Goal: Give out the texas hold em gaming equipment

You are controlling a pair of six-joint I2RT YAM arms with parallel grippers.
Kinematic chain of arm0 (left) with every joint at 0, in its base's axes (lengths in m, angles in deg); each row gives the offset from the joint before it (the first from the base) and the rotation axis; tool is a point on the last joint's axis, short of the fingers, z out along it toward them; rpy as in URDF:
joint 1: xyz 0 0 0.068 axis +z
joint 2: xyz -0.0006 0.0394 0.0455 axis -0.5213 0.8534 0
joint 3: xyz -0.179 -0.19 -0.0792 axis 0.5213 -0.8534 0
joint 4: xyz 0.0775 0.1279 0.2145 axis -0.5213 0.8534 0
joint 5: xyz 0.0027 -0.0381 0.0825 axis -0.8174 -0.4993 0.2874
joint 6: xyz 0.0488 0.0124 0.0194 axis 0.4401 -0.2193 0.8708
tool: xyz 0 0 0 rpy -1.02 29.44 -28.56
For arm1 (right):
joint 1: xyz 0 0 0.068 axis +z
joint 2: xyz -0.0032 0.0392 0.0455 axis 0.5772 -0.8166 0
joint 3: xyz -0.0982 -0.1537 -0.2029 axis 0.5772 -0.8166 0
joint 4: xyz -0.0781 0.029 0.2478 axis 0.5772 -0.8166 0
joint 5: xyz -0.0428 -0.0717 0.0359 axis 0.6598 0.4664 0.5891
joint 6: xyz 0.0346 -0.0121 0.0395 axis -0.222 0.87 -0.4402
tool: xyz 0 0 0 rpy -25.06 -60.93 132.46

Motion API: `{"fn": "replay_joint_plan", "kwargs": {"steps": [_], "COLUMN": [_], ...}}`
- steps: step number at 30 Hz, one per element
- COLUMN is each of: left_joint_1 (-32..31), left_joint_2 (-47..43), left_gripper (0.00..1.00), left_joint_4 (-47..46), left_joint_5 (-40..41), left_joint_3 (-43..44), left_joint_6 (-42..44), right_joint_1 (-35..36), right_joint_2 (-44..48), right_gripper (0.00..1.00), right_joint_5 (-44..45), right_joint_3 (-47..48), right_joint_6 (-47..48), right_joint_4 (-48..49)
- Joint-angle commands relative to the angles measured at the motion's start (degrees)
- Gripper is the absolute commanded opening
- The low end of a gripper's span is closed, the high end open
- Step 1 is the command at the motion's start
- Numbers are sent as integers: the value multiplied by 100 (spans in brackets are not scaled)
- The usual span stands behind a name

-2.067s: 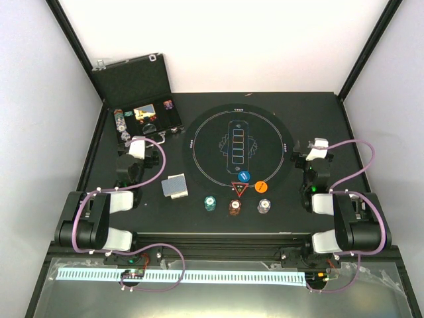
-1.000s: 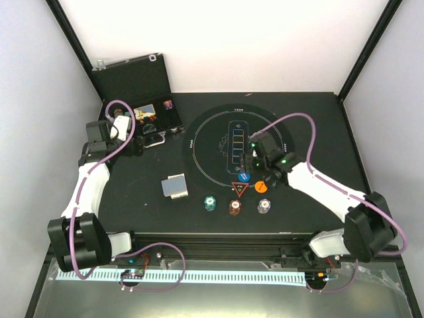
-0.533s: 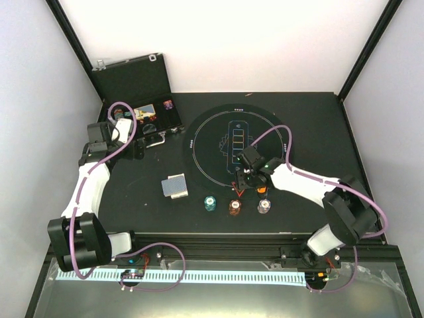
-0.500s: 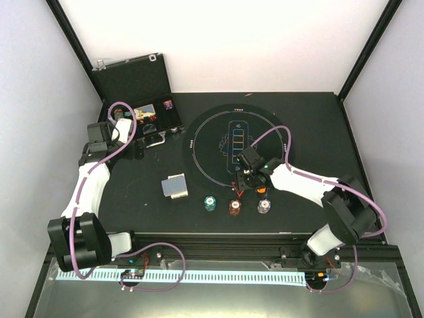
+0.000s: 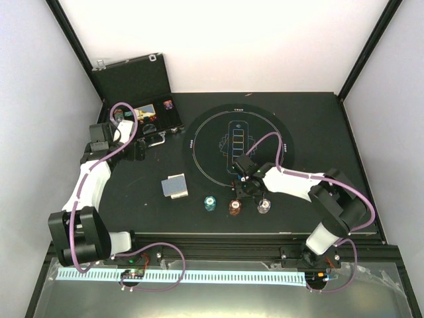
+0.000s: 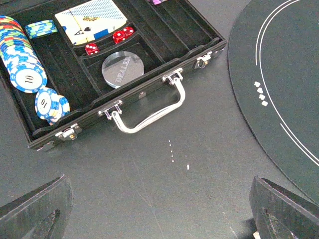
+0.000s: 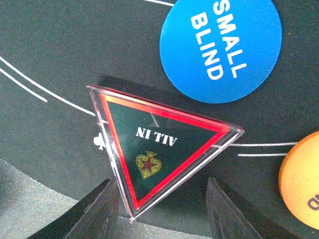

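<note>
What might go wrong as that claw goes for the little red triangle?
The right gripper is open and straddles only one pointed corner of the red triangle marker, not its middle. Closing on those slanted edges may make the flat piece spin or squirt out instead of being gripped. The blue disc and orange disc lie close by, so a sliding triangle or the gripper itself could knock them out of place.
</note>
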Motion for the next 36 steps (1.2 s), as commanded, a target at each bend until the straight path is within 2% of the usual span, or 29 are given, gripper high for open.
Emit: {"fn": "replay_joint_plan", "kwargs": {"steps": [1,12,19,27,36], "left_joint_1": [37,95,165,249,332], "left_joint_2": [-5,-105,-191,-255,-281], "left_gripper": [99,99,99,99,99], "left_joint_4": [-119,-302,-218,-174,-37], "left_joint_5": [-75,-57,-202,-250,-376], "left_joint_3": [-71,-244,-211,-203,-143], "left_joint_6": [21,-10,8,-12,-70], "right_joint_1": [29,45,357,399,419], "right_joint_2": [-169,-725,-1150,-1547,-2640], "right_gripper": [48,41,40,38,36], "right_joint_5": [164,152,321,243,108], "right_joint_3": [57,584,1258,1706,3122], "right_joint_6": [-83,77,223,235,593], "right_joint_4": [37,36,-243,-174,-386]}}
